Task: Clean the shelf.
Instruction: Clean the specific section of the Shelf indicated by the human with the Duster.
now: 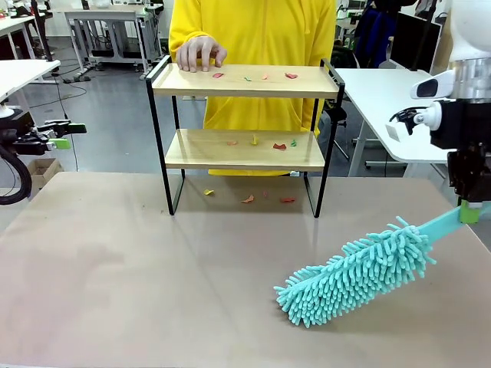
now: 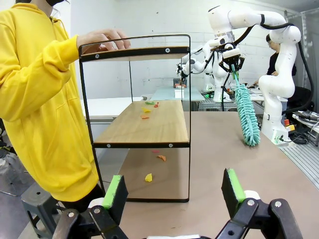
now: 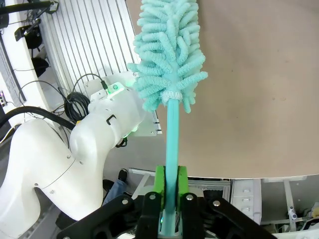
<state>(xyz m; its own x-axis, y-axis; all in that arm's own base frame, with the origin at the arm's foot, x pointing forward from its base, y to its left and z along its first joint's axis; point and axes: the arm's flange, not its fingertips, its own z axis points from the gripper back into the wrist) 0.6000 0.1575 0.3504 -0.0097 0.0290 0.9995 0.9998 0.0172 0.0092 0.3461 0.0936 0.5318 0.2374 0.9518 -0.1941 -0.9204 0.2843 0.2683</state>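
The shelf (image 1: 244, 150) stands at the table's far middle, two wooden boards in a black frame (image 2: 135, 130). Small coloured scraps (image 1: 278, 146) lie on both boards and on the table beneath (image 2: 148, 177). A person's hand (image 1: 200, 52) rests on the top board's left end. My right gripper (image 1: 469, 211) at the right edge is shut on the handle of a teal fluffy duster (image 1: 357, 271), whose head hangs low over the table, right of the shelf. In the right wrist view the green pads (image 3: 159, 189) clamp the duster handle (image 3: 172, 139). My left gripper (image 2: 172, 191) is open, off the table's left.
The person in a yellow hoodie (image 1: 253, 31) stands behind the shelf. A white table (image 1: 383, 100) lies at the back right. The brown tabletop (image 1: 138, 276) in front of the shelf is bare.
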